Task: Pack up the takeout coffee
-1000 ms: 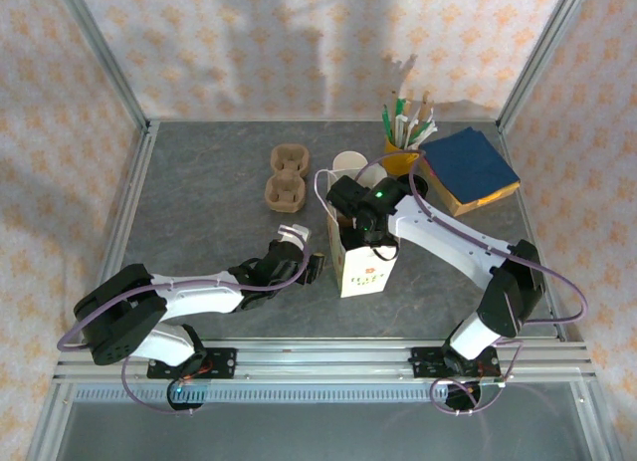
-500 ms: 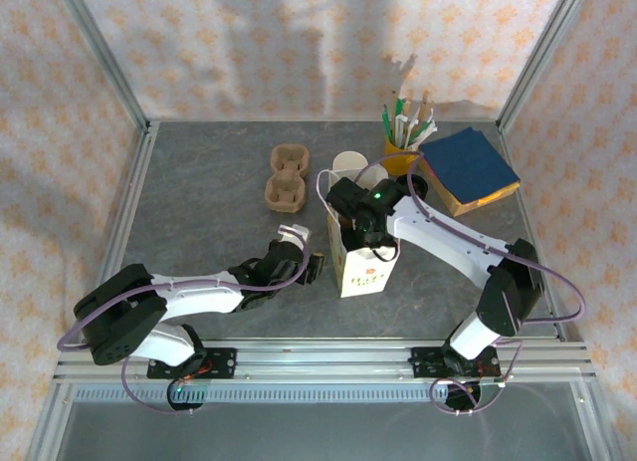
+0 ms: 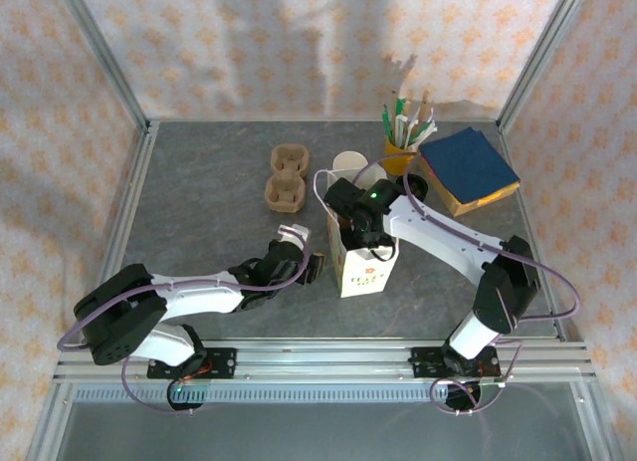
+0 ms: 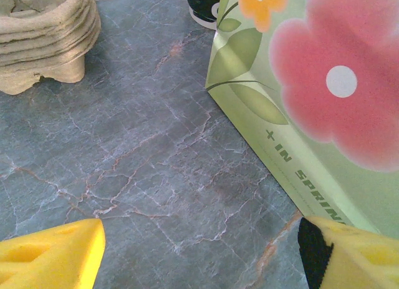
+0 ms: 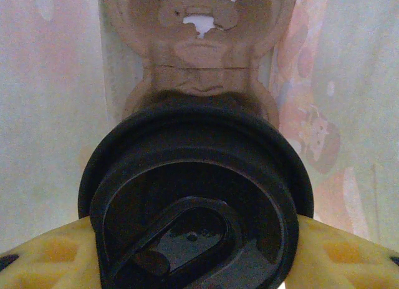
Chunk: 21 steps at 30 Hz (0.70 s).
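The takeout coffee's black lid (image 5: 196, 195) faces the right wrist camera; the cup wall is hidden beneath it. My right gripper (image 5: 196, 258) is shut on the cup, a yellow finger (image 5: 50, 254) on each side of it just below the lid. Both are down inside the flowered paper bag (image 3: 363, 270), whose mouth my right gripper (image 3: 356, 218) enters from above. A brown pulp cup carrier (image 5: 199, 64) lies at the bag's bottom under the cup. My left gripper (image 3: 317, 269) is held open above the table by the bag's left side (image 4: 312, 83), its fingertips (image 4: 50, 258) apart with nothing between them.
A stack of pulp carriers (image 3: 287, 175) sits back left of the bag. Behind the bag stand white cups (image 3: 348, 163), a yellow cup of sticks and straws (image 3: 403, 147) and a blue napkin pile (image 3: 468, 169). Metal frame rails edge the table (image 3: 199, 212).
My right gripper has stayed over the bag with the cup still held. The left arm has not moved.
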Motion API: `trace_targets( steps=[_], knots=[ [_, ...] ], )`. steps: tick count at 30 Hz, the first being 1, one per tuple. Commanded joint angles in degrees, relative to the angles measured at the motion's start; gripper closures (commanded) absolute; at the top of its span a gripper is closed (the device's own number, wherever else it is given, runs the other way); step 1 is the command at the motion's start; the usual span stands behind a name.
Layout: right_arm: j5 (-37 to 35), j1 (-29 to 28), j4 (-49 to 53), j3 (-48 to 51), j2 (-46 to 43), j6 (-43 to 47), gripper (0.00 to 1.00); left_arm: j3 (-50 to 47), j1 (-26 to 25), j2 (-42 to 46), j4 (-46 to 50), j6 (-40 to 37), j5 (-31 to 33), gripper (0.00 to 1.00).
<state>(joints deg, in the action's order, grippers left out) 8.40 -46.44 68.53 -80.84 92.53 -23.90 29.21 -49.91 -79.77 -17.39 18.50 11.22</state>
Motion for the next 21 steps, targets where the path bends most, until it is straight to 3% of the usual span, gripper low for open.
trace_targets(
  steps=[1,21],
  knots=[
    [-0.1,0.2,-0.1,1.1,1.4,0.8,0.52,1.6,-0.5,-0.7,0.4,0.3,1.7,0.17],
    [1.4,0.7,-1.1,1.9,4.0,2.0,0.52,0.7,-0.6,-0.2,0.2,0.7,1.5,0.17]
  ],
)
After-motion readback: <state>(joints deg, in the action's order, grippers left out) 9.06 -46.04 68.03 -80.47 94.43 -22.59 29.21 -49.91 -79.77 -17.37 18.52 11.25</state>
